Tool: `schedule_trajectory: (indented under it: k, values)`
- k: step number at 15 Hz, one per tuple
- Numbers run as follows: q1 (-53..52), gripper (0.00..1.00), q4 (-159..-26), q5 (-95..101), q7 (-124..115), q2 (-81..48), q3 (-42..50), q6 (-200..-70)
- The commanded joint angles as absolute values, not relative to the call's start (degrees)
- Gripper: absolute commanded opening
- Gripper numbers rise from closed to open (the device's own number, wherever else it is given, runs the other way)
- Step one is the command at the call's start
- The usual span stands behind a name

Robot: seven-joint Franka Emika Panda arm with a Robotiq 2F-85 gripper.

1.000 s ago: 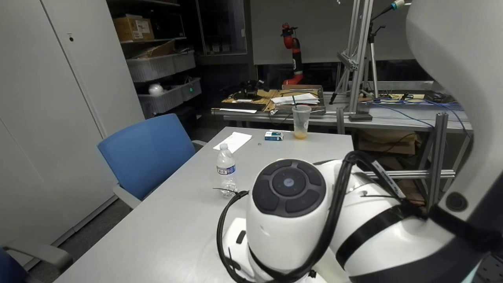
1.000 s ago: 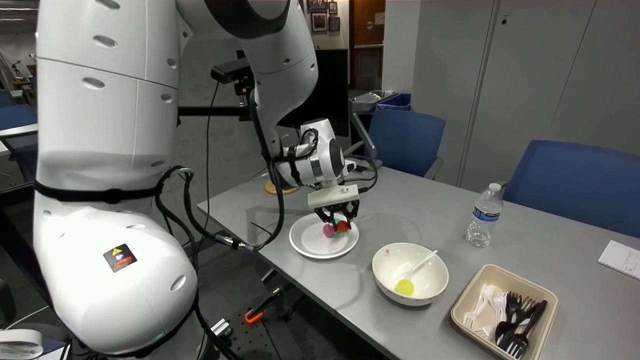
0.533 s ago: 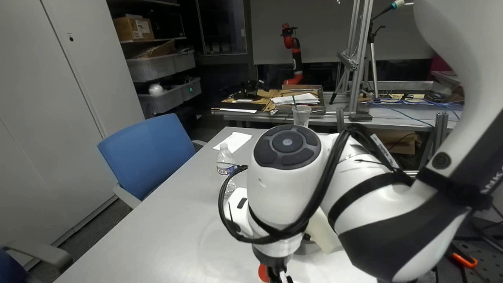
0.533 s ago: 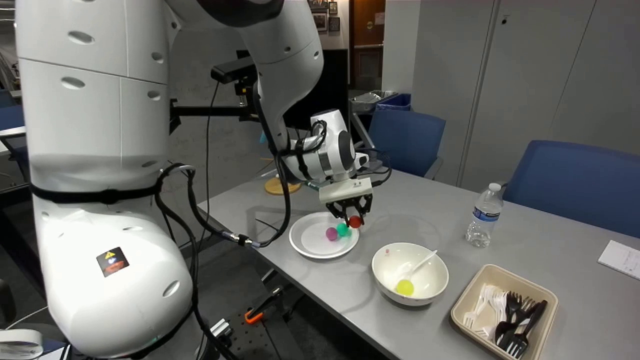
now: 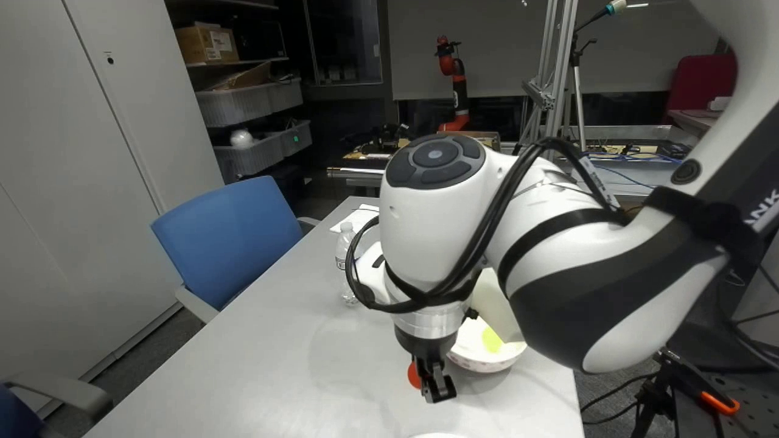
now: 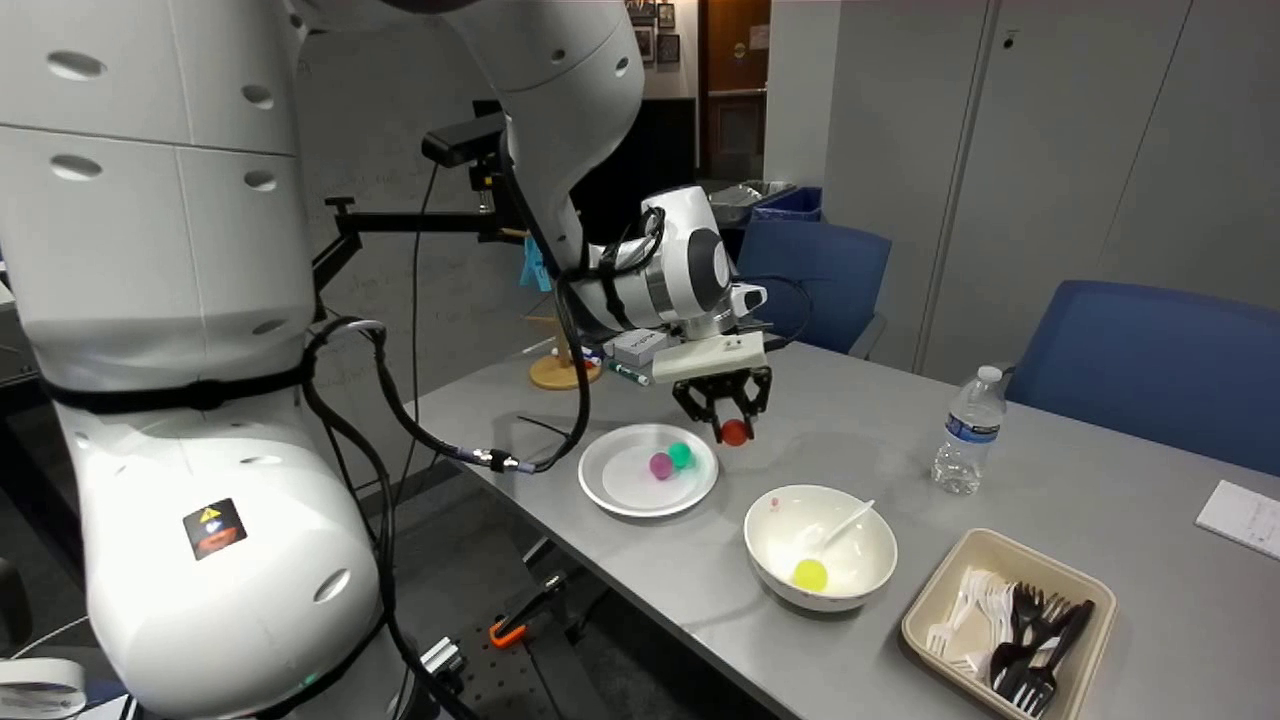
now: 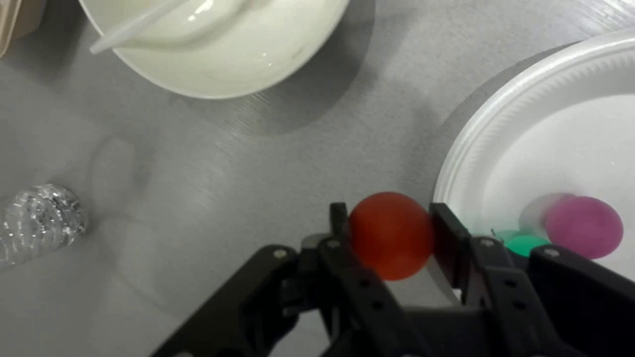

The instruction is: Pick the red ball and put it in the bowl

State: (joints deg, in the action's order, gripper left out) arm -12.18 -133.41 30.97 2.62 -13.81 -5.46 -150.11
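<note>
In the wrist view the top edge cuts off the bowl (image 7: 268, 54); to its lower right the plate (image 7: 570, 144) is cropped — and the blurred fingers (image 7: 451, 243) hide most of the green ball (image 7: 525, 245). Lower left of the bowl, only the base of the bottle (image 7: 42, 223) shows. In an exterior view the arm (image 5: 450, 237) covers part of the bowl and — left of it — the fingers part-hide the red ball (image 5: 413, 375).

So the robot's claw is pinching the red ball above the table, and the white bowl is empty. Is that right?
Not quite: the white bowl isn't empty. An exterior view shows a yellow ball and a white utensil in it. The rest is right: the gripper is pinching the red ball above the table.
</note>
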Motion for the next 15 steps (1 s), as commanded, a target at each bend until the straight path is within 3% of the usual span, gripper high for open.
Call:
schedule_trajectory:
  k: [1, 4, 5, 11, 12, 15]
  values:
    - [-12.5, 0.19, -133.8, 30.5, 0.2, -10.7, -5.1, -145.5]
    - [-12.0, 0.19, -133.3, 30.8, -0.1, -11.8, -5.5, -146.2]
    - [-12.0, 0.44, -133.3, 30.9, -0.3, -11.7, -5.5, -146.1]
    - [-12.1, 0.44, -133.3, 30.9, -0.3, -12.0, -5.5, -146.1]
    - [-12.1, 0.19, -133.0, 30.3, -0.6, -11.9, -5.6, -145.9]
    - [-11.2, 0.19, -132.7, 26.1, 0.3, -11.3, -6.0, -145.5]
